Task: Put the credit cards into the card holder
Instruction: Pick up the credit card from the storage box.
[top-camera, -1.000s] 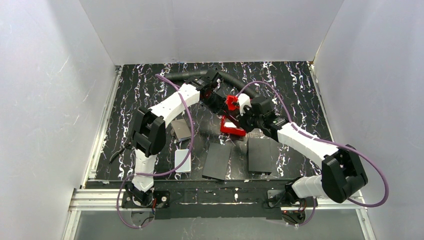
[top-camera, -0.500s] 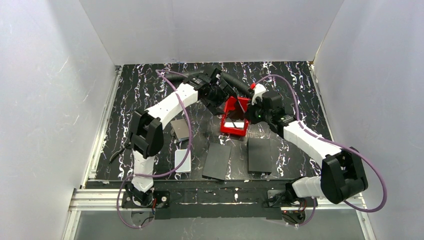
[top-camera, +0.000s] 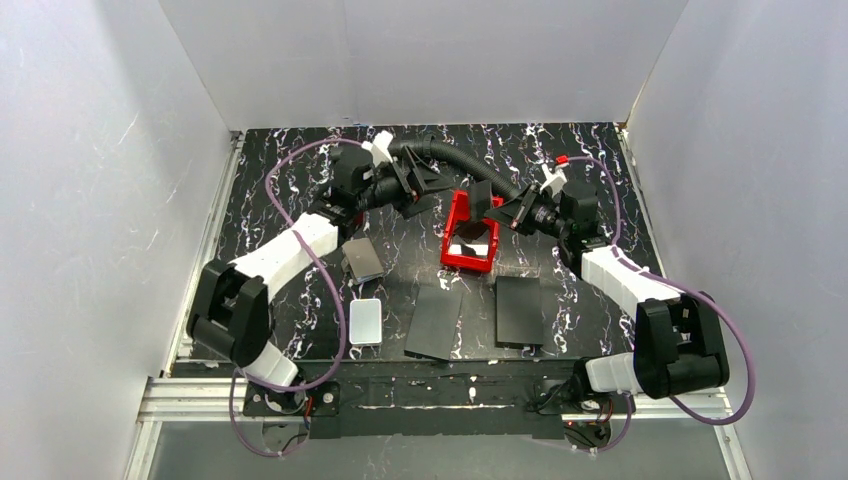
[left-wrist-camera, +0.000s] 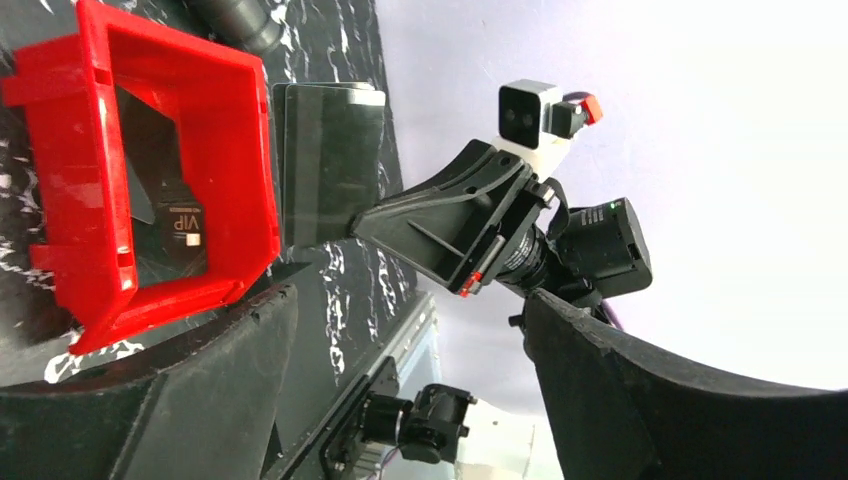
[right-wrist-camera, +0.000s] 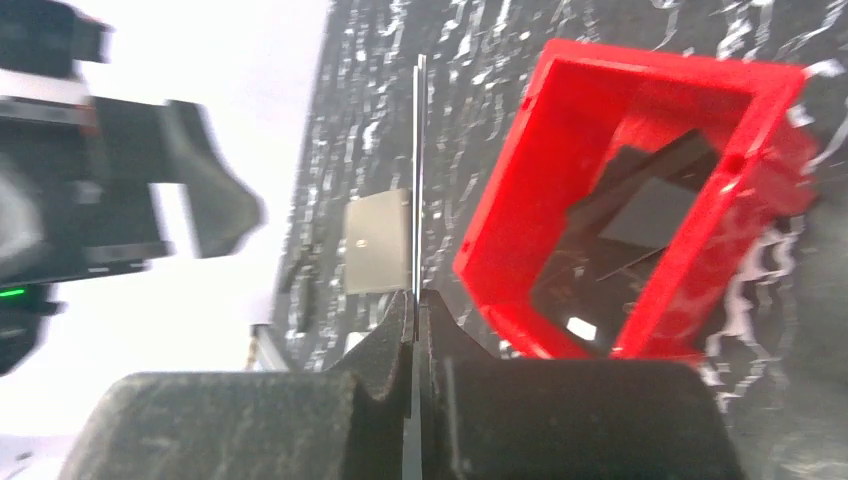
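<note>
My right gripper (right-wrist-camera: 415, 300) is shut on two thin credit cards (right-wrist-camera: 418, 170), seen edge-on in the right wrist view. In the left wrist view those cards are dark grey rectangles standing upright beside the red tray (left-wrist-camera: 250, 150). More dark cards (right-wrist-camera: 640, 215) lie inside the tray (top-camera: 452, 238), one marked VIP (left-wrist-camera: 180, 230). The grey-brown card holder (top-camera: 362, 260) lies flat on the table, left of the tray, also in the right wrist view (right-wrist-camera: 378, 255). My left gripper (top-camera: 425, 185) hangs open and empty behind the tray's left side, facing the right gripper (top-camera: 497, 208).
Two large flat black panels (top-camera: 435, 320) (top-camera: 520, 310) lie near the front edge. A white rounded box (top-camera: 365, 320) sits at the front left. A black corrugated hose (top-camera: 450, 160) curves along the back. White walls enclose the table on three sides.
My left gripper opened and rose. The red tray still lies flat. My right gripper closed on two cards and rose.
</note>
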